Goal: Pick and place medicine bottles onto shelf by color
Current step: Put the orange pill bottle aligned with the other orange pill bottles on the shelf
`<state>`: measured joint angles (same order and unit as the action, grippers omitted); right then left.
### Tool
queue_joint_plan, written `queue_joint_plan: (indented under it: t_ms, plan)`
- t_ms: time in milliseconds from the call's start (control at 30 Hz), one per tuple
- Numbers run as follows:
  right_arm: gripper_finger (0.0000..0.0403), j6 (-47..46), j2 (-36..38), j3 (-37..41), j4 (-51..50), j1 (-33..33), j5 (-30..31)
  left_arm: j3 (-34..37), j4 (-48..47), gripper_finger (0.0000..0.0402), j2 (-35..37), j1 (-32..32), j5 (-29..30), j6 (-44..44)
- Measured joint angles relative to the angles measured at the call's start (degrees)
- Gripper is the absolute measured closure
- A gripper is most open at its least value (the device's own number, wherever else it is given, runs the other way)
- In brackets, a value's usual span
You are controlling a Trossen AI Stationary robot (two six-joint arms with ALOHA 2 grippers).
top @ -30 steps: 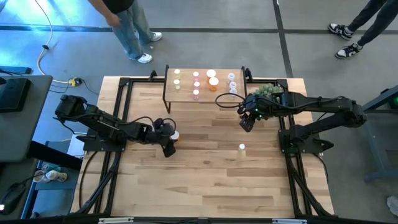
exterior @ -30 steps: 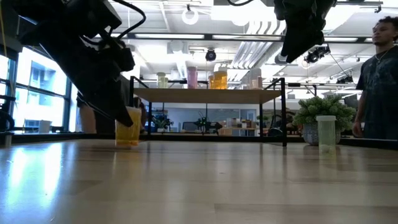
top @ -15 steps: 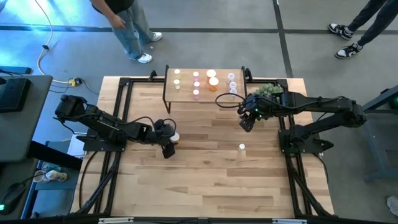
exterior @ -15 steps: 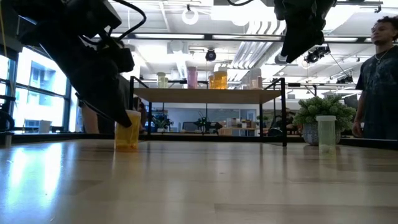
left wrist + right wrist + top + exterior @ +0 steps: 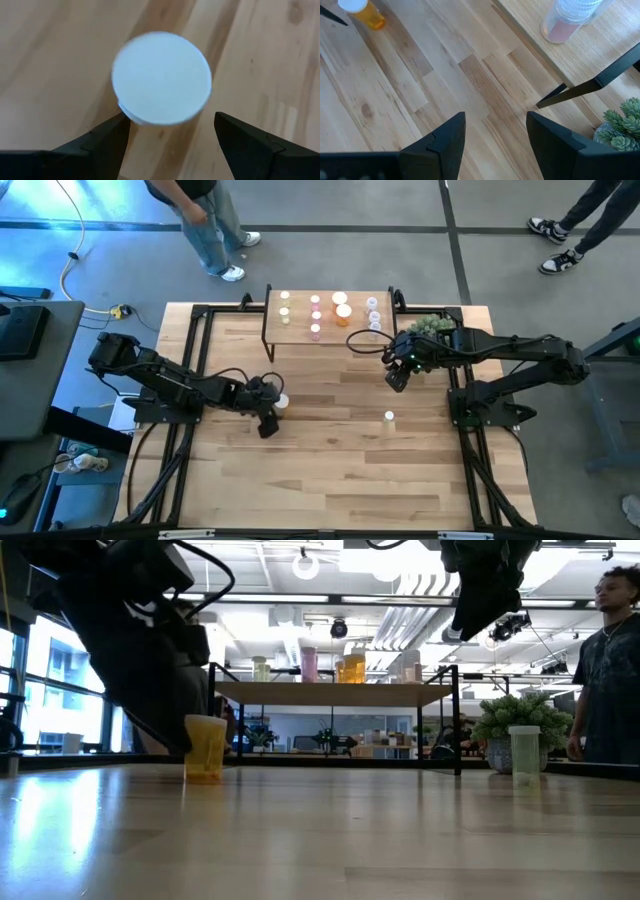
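High view shows my left fingers (image 5: 268,423) low on the desk (image 5: 330,470), left of centre, spread wide and holding nothing. The orange bottle (image 5: 282,401) stands upright just beyond them, toward the shelf (image 5: 300,330) at the far edge. My right fingers (image 5: 397,380) hang part open and empty above the desk, near the shelf's right end; a pale bottle (image 5: 389,417) stands nearer them.

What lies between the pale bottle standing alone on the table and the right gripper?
Nothing: in the high view, only bare tabletop lies between the pale bottle and the right gripper, which hangs empty with fingers apart.
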<state>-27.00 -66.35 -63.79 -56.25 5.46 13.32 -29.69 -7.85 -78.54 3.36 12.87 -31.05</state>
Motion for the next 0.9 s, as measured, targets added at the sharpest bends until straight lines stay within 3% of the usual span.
queue_joint_plan:
  t_ms: [300, 600, 900]
  plan:
    - [0.0202, 0.0, 0.0, 0.0, 0.0, 0.0, 0.0, 0.0, -3.3, 0.0121, 0.0, 0.0, -4.2, 1.1]
    - [0.0202, 0.0, 0.0, 0.0, 0.0, 0.0, 0.0, 0.0, -7.9, 0.0121, 0.2, 0.0, -3.3, 0.5]
    - [0.0202, 0.0, 0.0, 0.0, 0.0, 0.0, 0.0, 0.0, -14.1, 0.0121, 8.6, 0.0, 1.3, -1.2]
